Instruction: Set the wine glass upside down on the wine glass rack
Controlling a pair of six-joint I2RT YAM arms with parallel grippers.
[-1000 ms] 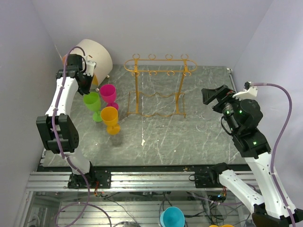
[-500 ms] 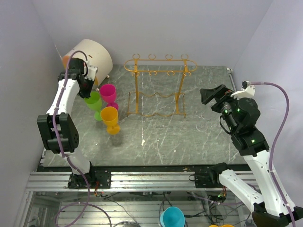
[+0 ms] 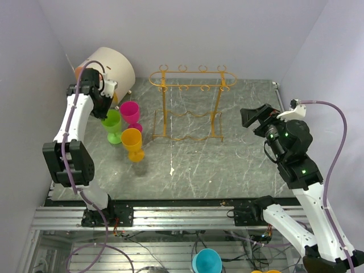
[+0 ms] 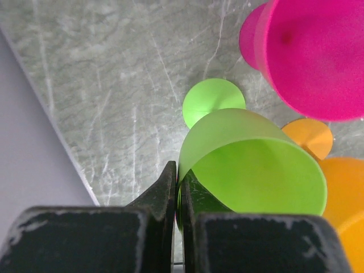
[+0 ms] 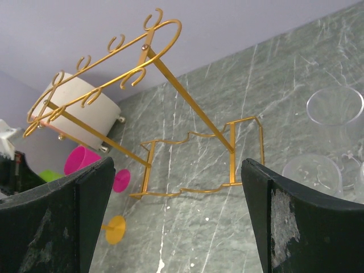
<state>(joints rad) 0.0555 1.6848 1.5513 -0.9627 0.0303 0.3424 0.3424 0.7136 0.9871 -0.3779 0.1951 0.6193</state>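
Note:
A green wine glass [image 3: 112, 121] stands leaning at the left of the table, beside a pink glass [image 3: 130, 112] and an orange-yellow glass [image 3: 132, 142]. My left gripper [image 3: 101, 106] is shut on the green glass's rim. In the left wrist view the two fingers [image 4: 177, 190] pinch the rim of the green glass [image 4: 250, 165], and its foot [image 4: 214, 101] is low over the table. The golden wire rack [image 3: 165, 111] stands empty at the back middle and also shows in the right wrist view [image 5: 190, 101]. My right gripper [image 3: 253, 115] is open and empty, raised at the right and facing the rack.
A round cream drum [image 3: 114, 65] sits at the back left behind the glasses. Clear glasses [image 5: 334, 111] stand on the table at the right of the rack. The pink glass [image 4: 318, 51] and the orange glass [image 4: 347, 193] crowd the green one. Walls close in on both sides.
My left wrist has shifted a little toward the front over the green glass, which now leans slightly. The right arm has barely moved.

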